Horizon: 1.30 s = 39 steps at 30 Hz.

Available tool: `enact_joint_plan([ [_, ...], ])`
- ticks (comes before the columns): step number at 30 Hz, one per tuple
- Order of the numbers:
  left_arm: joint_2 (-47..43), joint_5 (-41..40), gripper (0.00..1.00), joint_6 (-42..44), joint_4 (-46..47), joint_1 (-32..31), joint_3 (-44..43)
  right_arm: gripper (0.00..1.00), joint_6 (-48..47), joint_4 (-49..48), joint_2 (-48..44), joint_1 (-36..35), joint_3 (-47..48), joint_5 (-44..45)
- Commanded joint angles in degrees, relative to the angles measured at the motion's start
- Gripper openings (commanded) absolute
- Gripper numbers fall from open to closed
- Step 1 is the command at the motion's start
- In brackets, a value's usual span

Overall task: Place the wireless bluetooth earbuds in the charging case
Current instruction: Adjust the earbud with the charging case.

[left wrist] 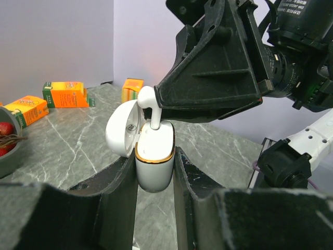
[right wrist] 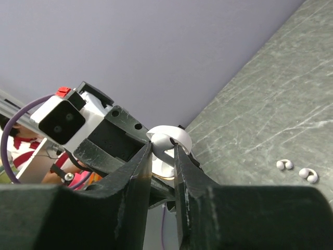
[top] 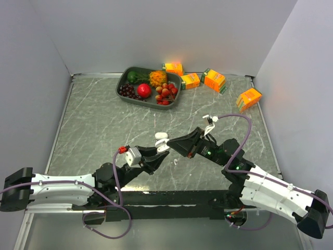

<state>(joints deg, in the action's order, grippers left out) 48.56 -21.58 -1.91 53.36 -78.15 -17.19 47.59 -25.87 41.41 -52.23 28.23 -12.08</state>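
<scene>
The stemmed earbud (left wrist: pixel 147 104) stands upright above the open charging case (left wrist: pixel 154 156). Its stem reaches down into the case's mouth and its rounded head still pokes out above the gold rim. Your right gripper (right wrist: pixel 163 151) is clenched on that head, with one fingertip on each side of it in the right wrist view. From the left wrist camera the gripper's black body fills the upper right, tilted down toward the case.

Your left gripper (left wrist: pixel 154 167) is grasping the charging case by its lower body, one black finger pressed against each flank, and holds it upright above the table (top: pixel 104 125). The lid (left wrist: pixel 122 130) is swung back to the left of the earbud, its inner face showing.

From above, you will find both grippers meeting nose to nose near the middle of the table's near half, the left one (top: pixel 156 158) coming from the lower left and the right one (top: pixel 169 146) from the right.

Two rounded earbuds (right wrist: pixel 284 165) lie loose on the grey marbled surface, near each other and just beside the grippers' meeting point, toward you. They are too small to make out further.

A second white case (top: pixel 161 135) lies on the table just beyond the grippers. At the far edge sits a dark tray (top: pixel 123 83) of fruit, and four orange juice cartons (top: pixel 214 79) are scattered to its right.
</scene>
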Motion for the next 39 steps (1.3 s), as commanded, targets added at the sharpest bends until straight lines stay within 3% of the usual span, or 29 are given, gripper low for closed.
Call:
enact_joint_plan([
  [1,-1.4,-0.7,0.01,0.5,4.4,-0.2,-2.7,0.33,-1.8,4.6,-1.0,0.1,2.4,0.2],
  [23,-2.6,-1.4,0.01,3.8,5.3,-0.2,-0.7,0.56,-9.9,15.2,-4.2,-0.1,10.5,1.1],
  [27,-3.1,-1.2,0.01,5.2,5.2,-0.2,-0.6,0.57,-12.8,19.5,-5.3,0.0,13.8,4.4],
  [33,-4.2,-0.4,0.01,5.5,4.0,-0.2,-0.4,0.42,-15.8,33.5,1.2,-0.1,24.1,6.8],
  [36,-5.0,-0.2,0.01,6.0,3.1,-0.2,-0.3,0.5,-17.4,39.5,4.5,-0.2,29.2,5.8],
  [39,-5.8,-0.3,0.01,6.4,2.4,-0.2,-0.1,0.52,-18.6,41.9,6.0,-0.1,31.2,5.7],
])
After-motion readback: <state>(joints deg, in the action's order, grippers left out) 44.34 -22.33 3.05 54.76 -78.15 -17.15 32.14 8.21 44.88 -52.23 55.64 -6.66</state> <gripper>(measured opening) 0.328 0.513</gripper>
